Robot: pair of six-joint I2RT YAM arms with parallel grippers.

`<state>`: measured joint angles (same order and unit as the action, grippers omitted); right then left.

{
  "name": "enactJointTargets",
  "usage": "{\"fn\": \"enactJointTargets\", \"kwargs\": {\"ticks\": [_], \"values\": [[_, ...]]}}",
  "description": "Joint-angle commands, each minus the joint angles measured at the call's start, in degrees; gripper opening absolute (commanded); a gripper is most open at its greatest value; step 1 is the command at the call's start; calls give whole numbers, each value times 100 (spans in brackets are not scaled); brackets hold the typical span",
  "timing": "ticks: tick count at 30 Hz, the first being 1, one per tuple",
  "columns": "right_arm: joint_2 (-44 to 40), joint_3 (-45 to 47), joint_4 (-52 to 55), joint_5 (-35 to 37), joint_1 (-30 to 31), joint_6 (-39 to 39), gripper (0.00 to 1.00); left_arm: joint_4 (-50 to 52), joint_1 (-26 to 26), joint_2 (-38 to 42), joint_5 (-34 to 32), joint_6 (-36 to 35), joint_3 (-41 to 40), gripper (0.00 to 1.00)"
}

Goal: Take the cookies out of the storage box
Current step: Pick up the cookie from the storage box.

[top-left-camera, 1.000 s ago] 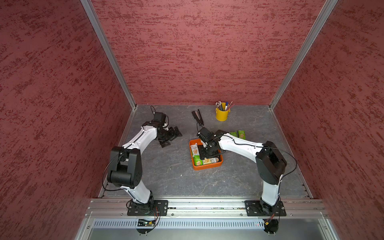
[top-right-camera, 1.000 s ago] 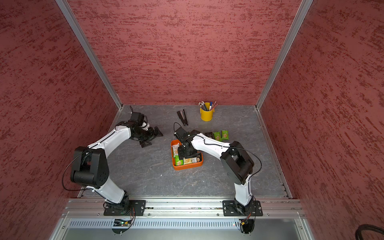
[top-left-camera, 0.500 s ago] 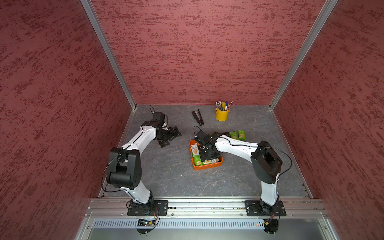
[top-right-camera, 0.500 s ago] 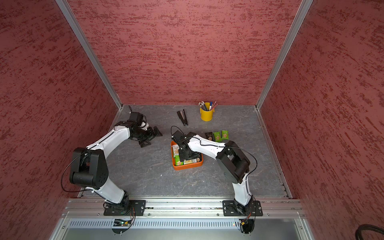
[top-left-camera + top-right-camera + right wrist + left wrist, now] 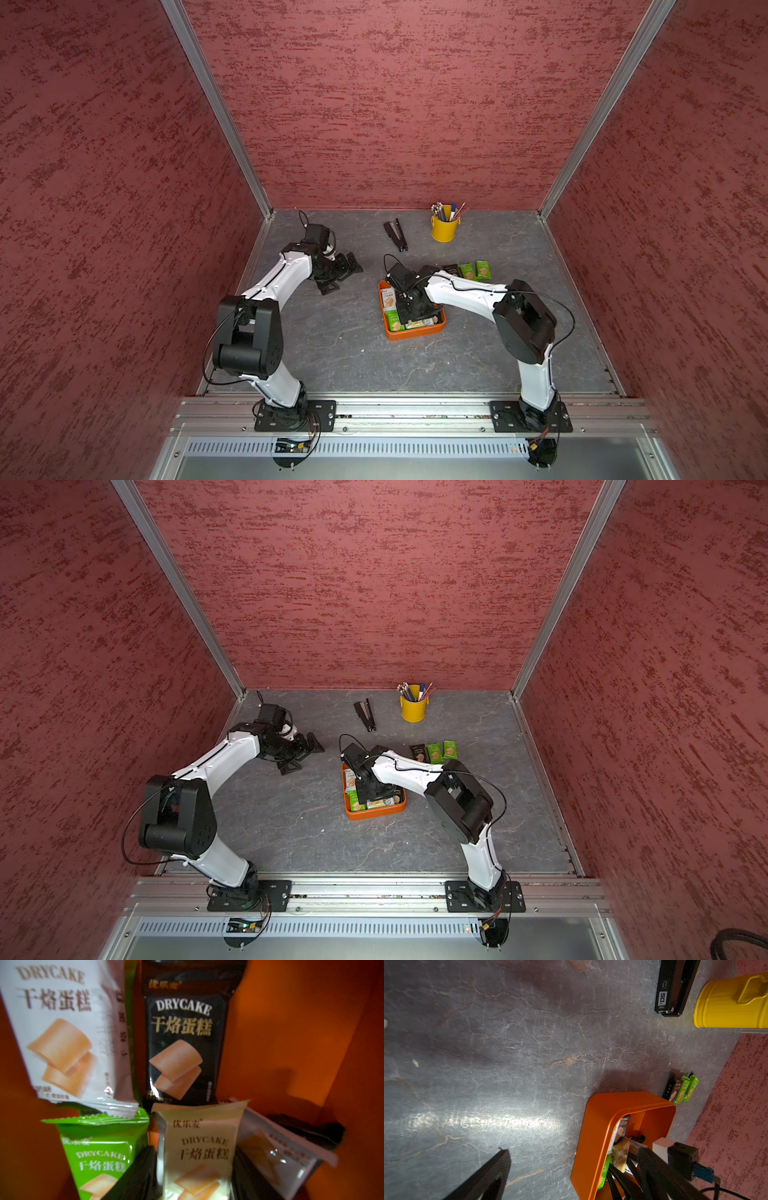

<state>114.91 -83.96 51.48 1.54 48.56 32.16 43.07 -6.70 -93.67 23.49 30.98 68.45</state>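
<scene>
The orange storage box lies mid-table with several cookies in it. In the right wrist view a white packet, a black one and a green one lie on the orange floor. My right gripper reaches down into the box, still open around a pale yellow packet that stands tilted up between its fingers. Three more packets lie on the table behind the box. My left gripper rests open and empty at the left rear.
A black stapler and a yellow pen bucket stand at the back of the grey table. Red walls close in three sides. A metal rail runs along the front edge.
The right arm's wrist has shifted a little to the left over the box and its elbow has drawn in. The left arm has stayed put.
</scene>
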Motion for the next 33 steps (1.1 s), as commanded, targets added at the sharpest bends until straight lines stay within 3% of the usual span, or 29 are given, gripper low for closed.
{"fn": "enactJointTargets", "kwargs": {"ticks": [1,8,24,33], "values": [[85,-107,9,27,12,-52,59,57,38,180,-79,-101,-24,100],[45,-99,37,67,14,-76,44,61,41,207,-81,-84,-61,100],[-473,-840,551,401,-78,-322,44,-100,-73,113,-105,174,-34,100],[-818,-979,662,390,-616,-698,44,-263,-499,22,-341,537,50,100]]}}
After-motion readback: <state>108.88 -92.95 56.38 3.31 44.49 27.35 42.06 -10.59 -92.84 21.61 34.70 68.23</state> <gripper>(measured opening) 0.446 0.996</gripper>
